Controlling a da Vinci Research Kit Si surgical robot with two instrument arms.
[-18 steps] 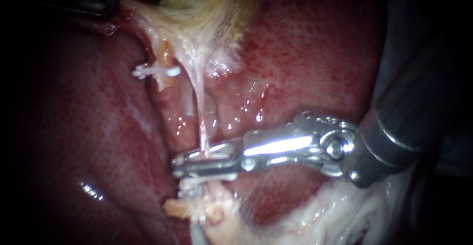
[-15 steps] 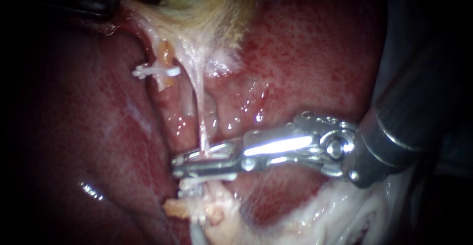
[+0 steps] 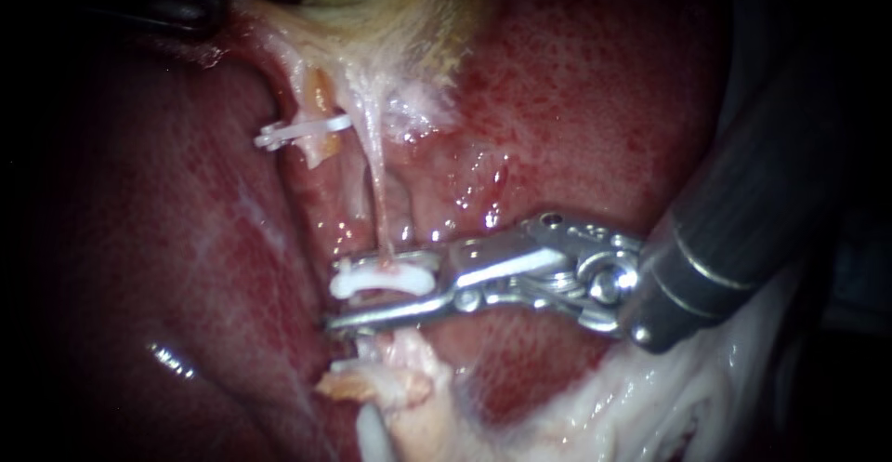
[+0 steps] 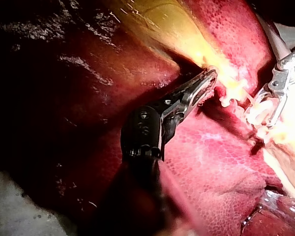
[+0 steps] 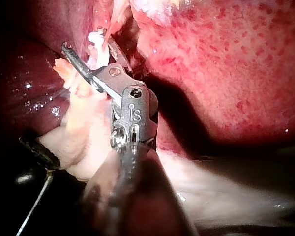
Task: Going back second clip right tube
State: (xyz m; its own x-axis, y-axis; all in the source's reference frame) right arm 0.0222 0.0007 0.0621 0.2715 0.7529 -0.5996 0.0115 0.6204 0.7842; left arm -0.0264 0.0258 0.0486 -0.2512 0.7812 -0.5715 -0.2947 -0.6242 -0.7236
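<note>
Jaws of our right instrument (image 3: pixel 336 295) stand apart at the centre of the endoscope view, with its shaft coming in from 3 o'clock. Between them lies the white clip (image 3: pixel 381 281), closed across the right tube (image 3: pixel 377 192). That tube is a thin pale strand running up toward 12 o'clock into the gallbladder (image 3: pixel 390 16). A gap shows between the clip and the lower jaw. Whether the upper jaw touches it, we cannot tell. Toward 10 o'clock from there, the left tube (image 3: pixel 316 99) carries the other clip (image 3: pixel 302 130). At 11 o'clock our left instrument (image 3: pixel 190 2) is clamped on the gallbladder's pale edge, which stretches taut over the liver (image 3: pixel 576 99).
</note>
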